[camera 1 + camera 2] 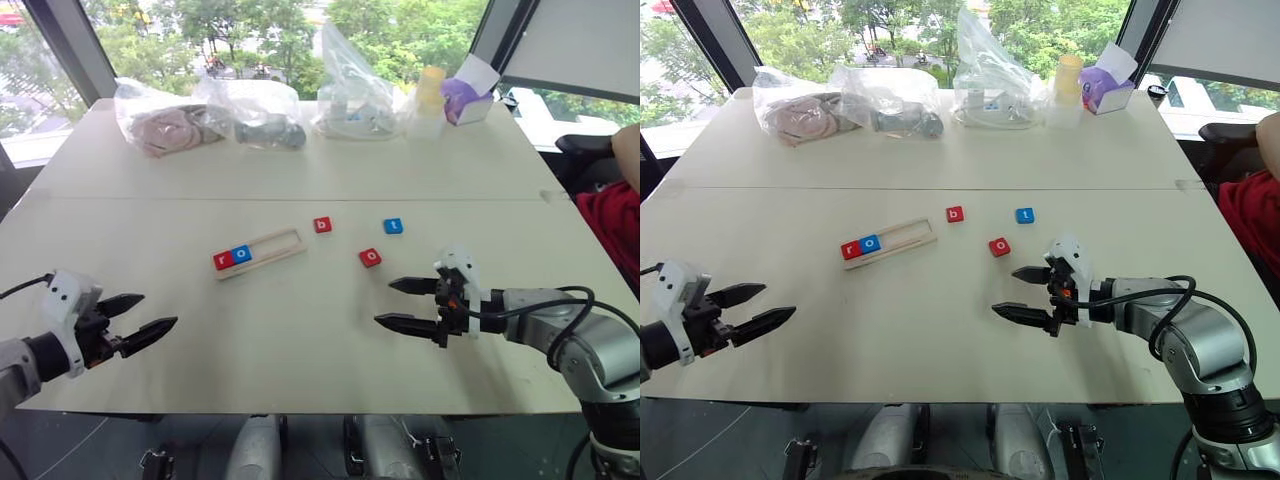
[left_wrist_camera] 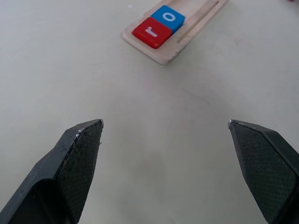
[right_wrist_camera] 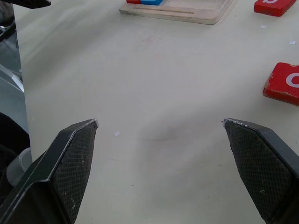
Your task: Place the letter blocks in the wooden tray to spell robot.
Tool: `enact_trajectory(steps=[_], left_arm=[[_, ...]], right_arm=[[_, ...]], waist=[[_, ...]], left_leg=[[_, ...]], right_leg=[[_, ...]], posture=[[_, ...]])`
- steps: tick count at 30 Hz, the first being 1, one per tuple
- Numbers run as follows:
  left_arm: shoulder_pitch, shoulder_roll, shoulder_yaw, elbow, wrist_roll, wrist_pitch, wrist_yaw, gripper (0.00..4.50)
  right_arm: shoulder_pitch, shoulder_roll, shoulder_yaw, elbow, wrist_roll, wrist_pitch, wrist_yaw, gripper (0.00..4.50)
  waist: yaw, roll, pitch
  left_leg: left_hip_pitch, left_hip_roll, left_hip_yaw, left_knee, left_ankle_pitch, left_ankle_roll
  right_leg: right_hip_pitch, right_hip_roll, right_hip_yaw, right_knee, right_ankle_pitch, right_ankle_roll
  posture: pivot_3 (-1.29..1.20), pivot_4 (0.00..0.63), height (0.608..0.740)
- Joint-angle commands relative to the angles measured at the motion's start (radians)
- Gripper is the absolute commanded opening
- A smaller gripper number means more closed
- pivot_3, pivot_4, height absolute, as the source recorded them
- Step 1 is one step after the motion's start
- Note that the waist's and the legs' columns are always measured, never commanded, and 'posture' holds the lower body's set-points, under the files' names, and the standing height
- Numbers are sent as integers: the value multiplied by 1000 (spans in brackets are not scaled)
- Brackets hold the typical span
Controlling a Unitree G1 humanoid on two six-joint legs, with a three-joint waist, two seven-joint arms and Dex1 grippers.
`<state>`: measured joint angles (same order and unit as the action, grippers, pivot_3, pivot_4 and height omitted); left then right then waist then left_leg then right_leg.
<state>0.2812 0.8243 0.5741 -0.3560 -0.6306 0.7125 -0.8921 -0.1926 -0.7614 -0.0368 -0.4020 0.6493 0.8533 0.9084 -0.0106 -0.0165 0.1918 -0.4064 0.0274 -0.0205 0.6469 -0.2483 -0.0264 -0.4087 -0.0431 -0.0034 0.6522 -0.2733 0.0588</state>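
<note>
The wooden tray (image 1: 283, 241) lies slanted at mid-table. At its left end sit a red r block (image 1: 223, 260) and a blue o block (image 1: 241, 253). Loose on the table to its right are a red b block (image 1: 322, 225), a blue t block (image 1: 393, 226) and a red o block (image 1: 370, 257). My left gripper (image 1: 148, 317) hovers open near the front left edge, empty, well short of the tray. Open and empty too, my right gripper (image 1: 402, 304) hangs just in front of the red o block. The right wrist view shows that block (image 3: 283, 84) beside the fingers.
Along the far edge lie three clear plastic bags (image 1: 250, 112) with contents, a pale bottle (image 1: 430, 100) and a purple and white box (image 1: 468, 92). A person's red sleeve and elbow (image 1: 620, 215) show at the right edge.
</note>
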Motion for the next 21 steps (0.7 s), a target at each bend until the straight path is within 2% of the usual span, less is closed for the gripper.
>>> enact_trajectory(steps=[1,10,16,19,21], left_arm=[[-13,17,27,-5,-14,3,3,4500],[-39,56,-27,27,59,-15,28,4500],[-41,52,-9,35,47,-28,2,4500],[-16,60,-20,39,75,-43,-7,4500],[-24,57,-25,54,97,-59,15,4500]], right_arm=[[2,-6,-5,-6,-4,-24,3,4466],[4,5,-1,3,-23,-44,-21,4466],[-18,13,39,30,-93,-82,-60,4466],[-13,7,21,33,-59,-81,-16,4466],[-17,15,23,50,-86,-94,-40,4466]], waist=[[0,0,0],[-1,0,0],[-1,0,0],[-1,0,0],[-1,0,0]], left_leg=[[0,0,0,0,0,0],[0,0,0,0,0,0],[0,0,0,0,0,0],[0,0,0,0,0,0],[0,0,0,0,0,0]], right_leg=[[0,0,0,0,0,0],[0,0,0,0,0,0],[0,0,0,0,0,0],[0,0,0,0,0,0],[0,0,0,0,0,0]], posture=[[0,150,740],[0,150,740],[0,150,740],[0,150,740],[0,150,740]])
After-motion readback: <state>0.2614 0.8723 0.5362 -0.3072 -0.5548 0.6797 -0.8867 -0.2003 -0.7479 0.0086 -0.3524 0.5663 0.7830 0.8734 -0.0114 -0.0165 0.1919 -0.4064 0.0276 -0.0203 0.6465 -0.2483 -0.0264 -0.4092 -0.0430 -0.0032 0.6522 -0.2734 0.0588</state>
